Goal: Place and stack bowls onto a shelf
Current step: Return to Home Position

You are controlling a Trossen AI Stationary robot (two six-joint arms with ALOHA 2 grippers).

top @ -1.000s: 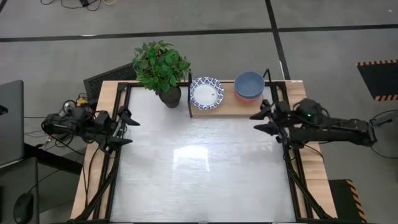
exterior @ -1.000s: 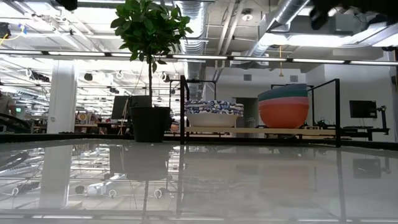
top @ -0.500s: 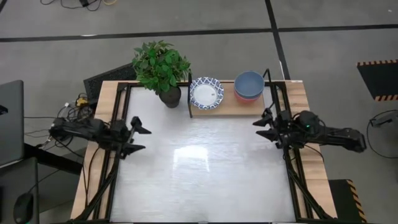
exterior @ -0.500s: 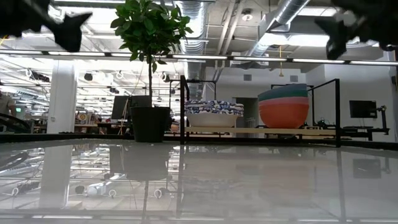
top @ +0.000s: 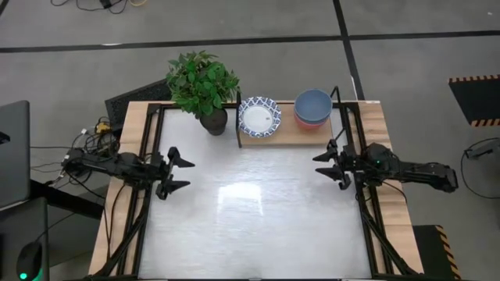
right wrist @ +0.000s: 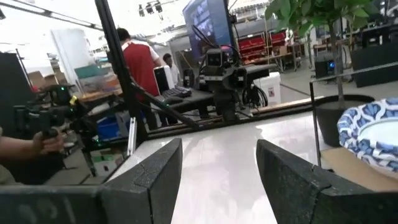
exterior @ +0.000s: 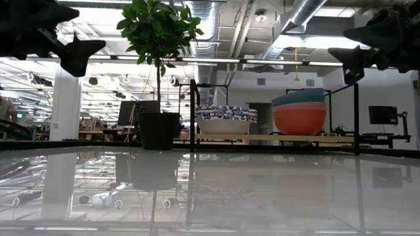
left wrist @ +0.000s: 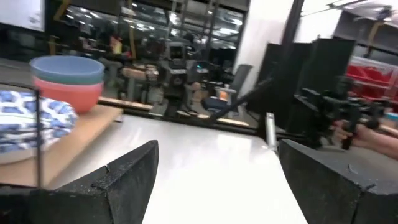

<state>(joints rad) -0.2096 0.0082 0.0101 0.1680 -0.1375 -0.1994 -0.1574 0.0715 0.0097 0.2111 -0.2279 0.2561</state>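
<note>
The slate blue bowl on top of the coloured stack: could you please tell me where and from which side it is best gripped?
Probably its rim, from above, on the edge facing the table's middle. The slate blue bowl sits upright, nested in the bowls below, so only its rim is free; the white stack stands close beside it on the shelf.

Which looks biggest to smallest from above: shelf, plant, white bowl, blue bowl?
1. shelf
2. plant
3. white bowl and blue bowl: nearly alike, so no ranking.
</note>
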